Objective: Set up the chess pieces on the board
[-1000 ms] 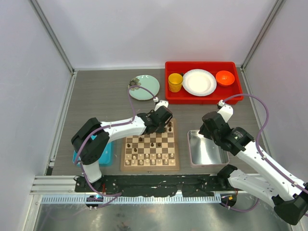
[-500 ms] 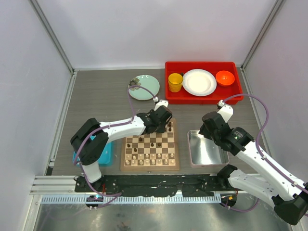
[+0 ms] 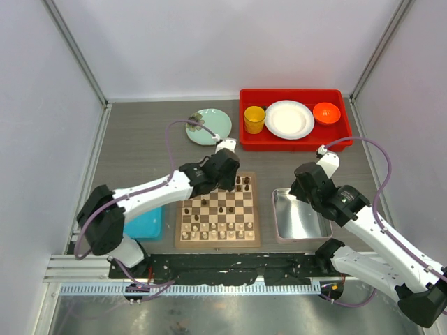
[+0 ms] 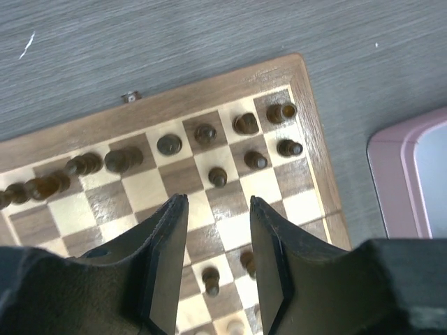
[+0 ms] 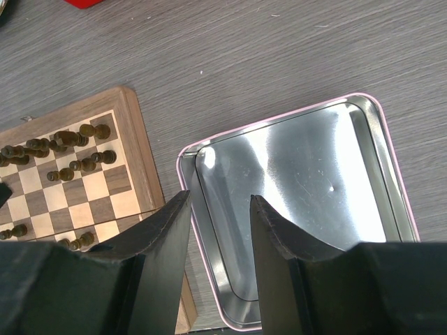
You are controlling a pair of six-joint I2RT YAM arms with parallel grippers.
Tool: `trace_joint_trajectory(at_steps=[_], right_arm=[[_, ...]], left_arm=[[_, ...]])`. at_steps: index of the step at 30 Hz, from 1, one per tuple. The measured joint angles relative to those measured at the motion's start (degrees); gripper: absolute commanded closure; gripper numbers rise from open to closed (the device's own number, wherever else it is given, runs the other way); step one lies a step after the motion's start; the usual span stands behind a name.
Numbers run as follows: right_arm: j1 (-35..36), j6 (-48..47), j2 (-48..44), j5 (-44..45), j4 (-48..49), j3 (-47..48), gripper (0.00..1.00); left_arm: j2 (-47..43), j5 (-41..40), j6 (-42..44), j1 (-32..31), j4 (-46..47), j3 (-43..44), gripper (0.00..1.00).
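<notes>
We see a grey wood-grain table (image 3: 140,146), white-walled, carrying a square wooden chessboard (image 3: 216,243). Left pincer (image 4: 217,202) part-open, empty, over it; right pincer (image 5: 220,197) likewise over a silver metal tray (image 5: 314,174).

Place: a robot lab test cell, not a home or a shop.
Enclosure: plain pale wall panels (image 3: 230,42) on three sides, joined by bare metal corner posts (image 3: 73,49).
Mounting: two white-and-black robot arms (image 3: 363,223) fixed at a slotted aluminium rail (image 3: 209,288) on the near edge, with purple cables (image 3: 385,169) looping loose.
Worktop: grey wood-grain table (image 4: 174,42), with the chessboard and its pieces past the tips of the left fingers (image 4: 167,265).
Props: a chessboard (image 4: 209,94) below the left fingers and a metal tray (image 5: 300,181) below the right fingers (image 5: 164,265).
Spare props: far beyond both, a red tray (image 3: 290,93) with a yellow cup (image 3: 254,118), white plate (image 3: 289,119) and orange bowl (image 3: 326,112). A green plate (image 3: 213,128) and a blue tray (image 3: 143,225) also lie on the table.
</notes>
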Motion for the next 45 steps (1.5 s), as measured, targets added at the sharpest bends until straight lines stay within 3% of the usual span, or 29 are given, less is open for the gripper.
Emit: trace_joint_trajectory(at_steps=[8, 22, 34, 40, 45], right_arm=[[0.0, 0.0, 0.0, 0.0, 0.0, 0.0, 0.55], [-0.2, -0.2, 0.0, 0.0, -0.1, 0.0, 0.55], [-0.3, -0.2, 0.0, 0.0, -0.4, 0.0, 0.55], [-0.3, -0.2, 0.0, 0.0, -0.4, 0.0, 0.55], [-0.3, -0.2, 0.0, 0.0, -0.6, 0.0, 0.55]], left_arm=[[-10.3, 1.3, -0.4, -3.2, -3.5, -6.3, 0.52], [-11.2, 3.1, -3.1, -5.2, -6.9, -13.4, 0.52], [-9.9, 3.7, -3.3, -5.2, -3.5, -14.6, 0.53], [-8.1, 4.5, -3.3, -5.2, -3.0, -14.6, 0.56], [-7.8, 4.5, -3.2, -5.2, -2.8, -14.6, 0.67]])
